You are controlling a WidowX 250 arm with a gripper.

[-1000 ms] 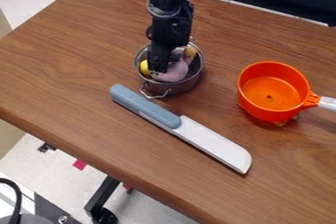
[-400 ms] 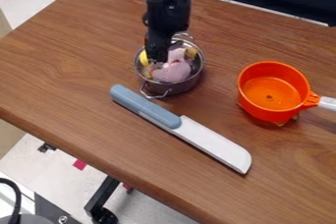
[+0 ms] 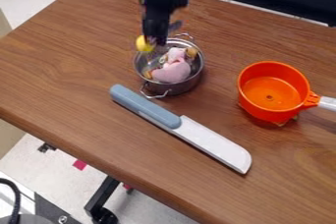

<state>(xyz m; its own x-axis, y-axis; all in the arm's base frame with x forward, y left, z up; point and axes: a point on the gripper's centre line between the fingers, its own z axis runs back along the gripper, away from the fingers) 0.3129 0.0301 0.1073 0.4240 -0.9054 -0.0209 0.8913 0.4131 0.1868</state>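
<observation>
Evidently, the two fingers (image 3: 155, 27) of the one black gripper (image 3: 156, 40) are closed on one yellow item (image 3: 144, 43), held above the upper left rim of the pot, in the upper middle of the view. The item presents a rounded, bright yellow end, smooth in outline; a small reddish-purple patch shows at the fingertips, though whether it belongs to the item cannot be determined. One greyish-purple piece (image 3: 176, 25) juts out just right of the fingers; its nature cannot be told.

Below stands one metal pot (image 3: 159, 87), upright, fitted with two wire handles, one at the far side and one at the near side. Inside it lie one pale pink piece (image 3: 173, 71), lumpy and rounded, and one small brownish-yellow piece (image 3: 191, 52) against the right wall; further small bits at the left are too indistinct to count.

Near the pot, on the camera side, lies one knife (image 3: 212, 142), its blue-grey handle to the upper left, its white blade to the lower right. Well to the right stands one orange pan (image 3: 273, 93), one pale handle pointing right. All rest on one brown wood-grain surface (image 3: 72, 78).
</observation>
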